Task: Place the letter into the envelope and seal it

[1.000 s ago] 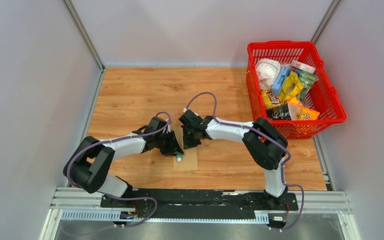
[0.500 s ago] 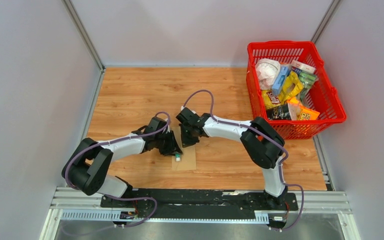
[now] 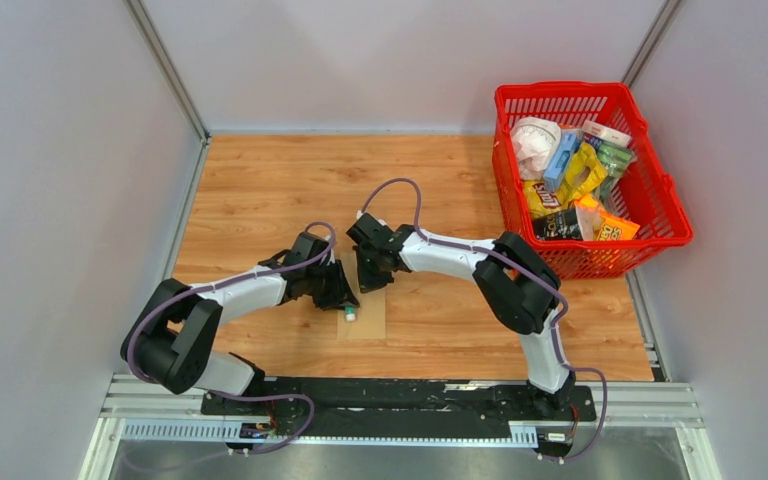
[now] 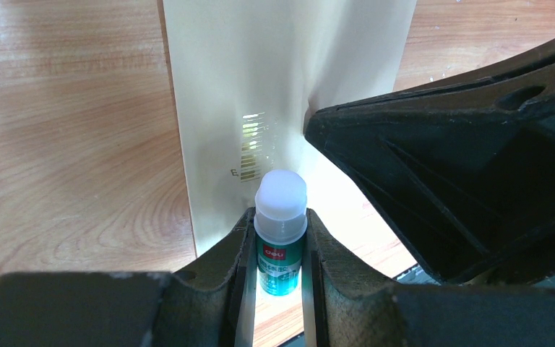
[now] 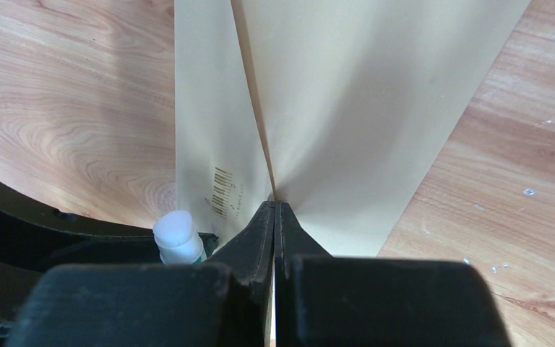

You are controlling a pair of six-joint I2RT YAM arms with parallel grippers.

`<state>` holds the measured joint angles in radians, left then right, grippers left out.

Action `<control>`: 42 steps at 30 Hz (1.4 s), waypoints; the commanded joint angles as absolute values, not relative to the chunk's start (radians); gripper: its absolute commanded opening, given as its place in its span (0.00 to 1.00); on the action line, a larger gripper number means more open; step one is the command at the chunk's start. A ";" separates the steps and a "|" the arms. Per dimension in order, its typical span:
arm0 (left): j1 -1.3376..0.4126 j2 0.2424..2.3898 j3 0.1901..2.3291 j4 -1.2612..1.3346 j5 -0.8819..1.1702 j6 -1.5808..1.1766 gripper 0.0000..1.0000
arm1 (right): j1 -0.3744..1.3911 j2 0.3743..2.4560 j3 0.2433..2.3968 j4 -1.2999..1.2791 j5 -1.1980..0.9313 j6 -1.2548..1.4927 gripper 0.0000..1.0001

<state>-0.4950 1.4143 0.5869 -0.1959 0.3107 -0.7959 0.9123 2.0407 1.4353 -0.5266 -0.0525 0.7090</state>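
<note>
The tan envelope (image 3: 368, 322) lies flat on the wooden table between my two grippers. My right gripper (image 5: 274, 205) is shut on the envelope's flap (image 5: 361, 108), which it holds up off the envelope's body (image 5: 209, 123). My left gripper (image 4: 278, 219) is shut on a small glue stick (image 4: 280, 210) with a green label and white cap. It holds the stick over the envelope (image 4: 260, 79), beside a printed barcode. From above, the glue stick (image 3: 351, 315) sits at the envelope's left edge. The letter is not in view.
A red plastic basket (image 3: 560, 90) full of snack packets and other items stands at the back right. Grey walls close in the table on the left, back and right. Both arms reach inward, their grippers close together near the table's middle.
Both grippers have shifted slightly left, and the envelope and the glue stick have moved with them. Neither grip has changed.
</note>
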 commanded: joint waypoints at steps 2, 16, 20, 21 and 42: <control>-0.477 1.427 0.571 -0.307 0.202 -0.724 0.00 | 0.922 2.014 1.469 -0.508 -0.040 0.695 0.00; -0.472 1.416 0.578 -0.325 0.213 -0.701 0.00 | 0.920 2.000 1.505 -0.492 -0.037 0.690 0.00; -0.468 1.404 0.574 -0.328 0.213 -0.696 0.00 | 0.922 2.014 1.505 -0.472 -0.084 0.699 0.00; -0.466 1.404 0.575 -0.328 0.216 -0.693 0.00 | 0.925 2.022 1.505 -0.466 -0.095 0.701 0.00; -0.430 1.264 0.603 -0.414 0.216 -0.676 0.00 | 0.940 2.086 1.379 -0.430 -0.052 0.793 0.00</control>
<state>-0.4461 1.3300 0.5922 -0.3473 0.2489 -0.7055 0.9291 2.0750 1.4384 -0.4187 -0.1131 0.7601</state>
